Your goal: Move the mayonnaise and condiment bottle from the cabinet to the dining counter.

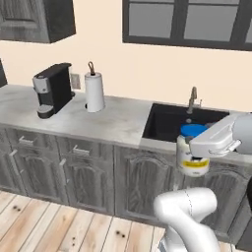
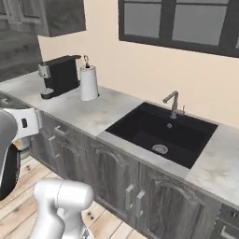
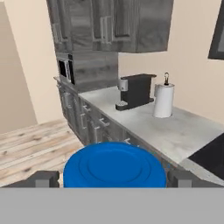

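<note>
The mayonnaise [image 1: 191, 168], a whitish jar with a blue lid and a yellow-blue label, hangs in the air in front of the sink cabinets. My gripper [image 1: 196, 158] is shut on it, reaching in from the right. In the hand view the blue lid [image 3: 114, 167] sits between my two fingertips [image 3: 42, 179]. The dark grey upper cabinet [image 3: 109, 22] hangs on the wall at the far end of the worktop, also seen as the cabinet [image 1: 34, 19] at top left. The condiment bottle and the dining counter are out of view.
On the marble worktop [image 1: 113, 120] stand a black coffee machine [image 1: 53, 88] and a paper towel roll [image 1: 94, 91]. A black sink [image 1: 174, 120] with a faucet [image 1: 193, 98] lies to the right. Lower drawer cabinets [image 1: 78, 170] front a wooden floor [image 1: 54, 229].
</note>
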Available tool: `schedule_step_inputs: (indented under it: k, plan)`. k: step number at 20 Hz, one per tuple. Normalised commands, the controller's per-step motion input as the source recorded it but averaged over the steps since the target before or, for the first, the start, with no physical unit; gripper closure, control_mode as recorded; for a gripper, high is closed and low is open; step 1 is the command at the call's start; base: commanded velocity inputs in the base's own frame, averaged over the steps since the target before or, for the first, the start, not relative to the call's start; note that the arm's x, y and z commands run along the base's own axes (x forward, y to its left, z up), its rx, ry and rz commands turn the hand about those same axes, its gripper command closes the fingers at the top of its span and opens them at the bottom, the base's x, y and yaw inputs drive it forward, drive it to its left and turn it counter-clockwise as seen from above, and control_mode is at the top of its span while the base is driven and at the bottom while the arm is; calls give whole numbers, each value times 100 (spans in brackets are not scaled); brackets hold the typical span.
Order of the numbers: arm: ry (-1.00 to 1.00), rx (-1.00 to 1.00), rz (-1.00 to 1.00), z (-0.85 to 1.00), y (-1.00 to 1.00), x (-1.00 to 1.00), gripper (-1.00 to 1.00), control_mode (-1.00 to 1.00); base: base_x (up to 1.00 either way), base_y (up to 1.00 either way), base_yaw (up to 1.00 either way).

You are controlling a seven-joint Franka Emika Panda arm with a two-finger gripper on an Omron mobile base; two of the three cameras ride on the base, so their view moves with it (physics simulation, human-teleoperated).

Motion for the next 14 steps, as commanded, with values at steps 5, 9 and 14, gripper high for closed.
schedule_step_inputs:
  k: [5,9,14]
  plan:
    - [0,0,0,0,0,0,100,100,0,100,38]
    - [0,0,0,0,0,0,100,100,5,82,42]
    - [0,0,0,0,0,0,100,100,12,77,39]
